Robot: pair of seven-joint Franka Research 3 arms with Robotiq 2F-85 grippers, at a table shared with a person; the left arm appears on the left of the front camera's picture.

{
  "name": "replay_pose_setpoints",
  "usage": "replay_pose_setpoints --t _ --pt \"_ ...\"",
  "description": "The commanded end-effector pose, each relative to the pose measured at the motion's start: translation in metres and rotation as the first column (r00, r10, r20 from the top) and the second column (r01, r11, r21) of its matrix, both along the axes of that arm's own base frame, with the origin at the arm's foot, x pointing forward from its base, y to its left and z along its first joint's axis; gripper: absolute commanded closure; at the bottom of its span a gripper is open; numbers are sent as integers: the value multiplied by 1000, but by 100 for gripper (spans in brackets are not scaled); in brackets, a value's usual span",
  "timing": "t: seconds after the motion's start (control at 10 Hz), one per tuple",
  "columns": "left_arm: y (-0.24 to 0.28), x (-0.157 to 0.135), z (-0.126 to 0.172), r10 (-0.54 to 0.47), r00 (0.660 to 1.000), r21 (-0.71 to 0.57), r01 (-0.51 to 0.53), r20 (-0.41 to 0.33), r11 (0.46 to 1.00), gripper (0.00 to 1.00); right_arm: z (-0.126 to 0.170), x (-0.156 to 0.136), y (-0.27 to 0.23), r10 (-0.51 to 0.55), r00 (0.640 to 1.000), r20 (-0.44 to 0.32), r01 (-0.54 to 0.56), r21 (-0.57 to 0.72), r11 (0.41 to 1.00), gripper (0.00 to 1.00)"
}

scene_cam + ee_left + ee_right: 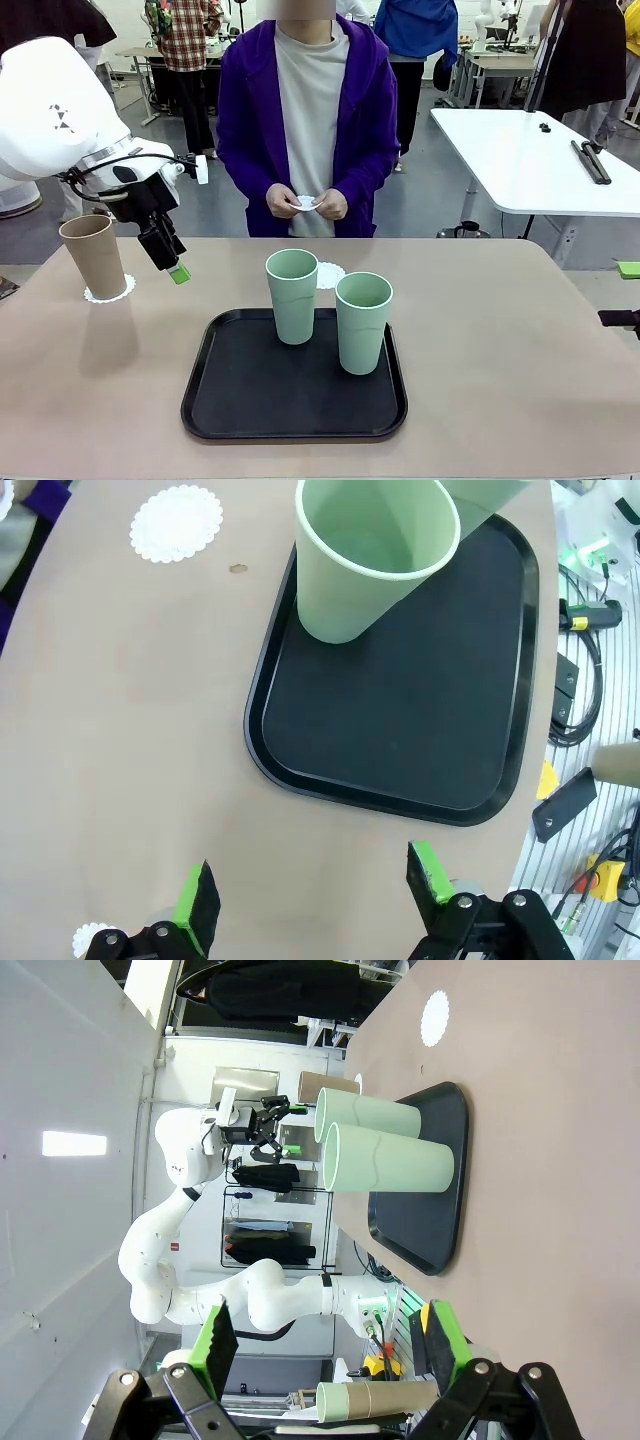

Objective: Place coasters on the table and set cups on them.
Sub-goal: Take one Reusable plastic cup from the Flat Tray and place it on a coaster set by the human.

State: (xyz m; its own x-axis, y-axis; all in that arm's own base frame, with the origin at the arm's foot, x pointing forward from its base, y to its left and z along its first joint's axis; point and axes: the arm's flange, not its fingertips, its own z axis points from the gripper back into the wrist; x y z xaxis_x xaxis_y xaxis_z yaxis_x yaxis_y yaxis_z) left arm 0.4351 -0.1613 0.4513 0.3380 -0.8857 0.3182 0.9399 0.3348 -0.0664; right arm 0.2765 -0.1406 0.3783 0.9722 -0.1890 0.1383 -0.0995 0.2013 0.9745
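Note:
A tan-brown cup (pixel 93 256) stands on a lacy white coaster (pixel 108 291) at the table's left. Just right of it, my left gripper (pixel 170 262) hangs open above the table (pixel 520 380), holding nothing. Two mint green cups (pixel 292 296) (pixel 363 322) stand upright on the black tray (pixel 240 400). A second coaster (pixel 328 275) lies bare behind the tray. The person's hands hold a third coaster (pixel 306 203). In the left wrist view my left gripper (pixel 310 890) is open over bare tabletop near the tray (pixel 400 710) and a green cup (pixel 370 555). My right gripper (pixel 328 1340) is open and empty.
A person in a purple jacket stands at the far edge. A white table (pixel 540 160) stands at the back right. Cables and tools (pixel 580 670) lie beyond the table's edge in the left wrist view. Bare tabletop lies left, right and in front of the tray.

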Motion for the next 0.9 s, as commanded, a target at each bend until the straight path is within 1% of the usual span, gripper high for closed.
replay_pose_setpoints --t 0.0,0.1,0.2,0.3,0.4,0.5,0.6,0.7,0.8 --pt "0 0 0 0 1000 0 0 0 1000 0 1 0 -1 -2 1000 3 2 13 1000 0" --pt "8 -11 -10 60 998 -212 -54 20 976 0 1 0 -1 -2 1000 3 2 13 1000 0" --pt "20 -7 -14 124 992 -417 -101 29 904 0 1 0 -1 -2 1000 3 2 13 1000 0" --pt "27 -1 -18 155 987 -520 -108 49 847 0 1 0 -1 -2 1000 3 2 13 1000 0" --pt "34 -1 -27 171 982 -600 -86 86 795 0 1 0 -1 -2 1000 3 2 13 1000 0" --pt "35 -9 -37 170 972 -675 -16 163 738 0 1 0 -1 -2 1000 3 2 13 1000 0" --pt "33 -11 -48 126 968 -738 79 218 670 0 1 0 -1 -2 1000 3 2 13 1000 0" --pt "30 -8 -59 57 966 -768 165 253 619 0 1 0 -1 -2 1000 3 2 13 1000 0" --pt "23 -7 -68 -22 968 -777 215 251 592 0 1 0 -1 -2 1000 3 2 13 1000 0"
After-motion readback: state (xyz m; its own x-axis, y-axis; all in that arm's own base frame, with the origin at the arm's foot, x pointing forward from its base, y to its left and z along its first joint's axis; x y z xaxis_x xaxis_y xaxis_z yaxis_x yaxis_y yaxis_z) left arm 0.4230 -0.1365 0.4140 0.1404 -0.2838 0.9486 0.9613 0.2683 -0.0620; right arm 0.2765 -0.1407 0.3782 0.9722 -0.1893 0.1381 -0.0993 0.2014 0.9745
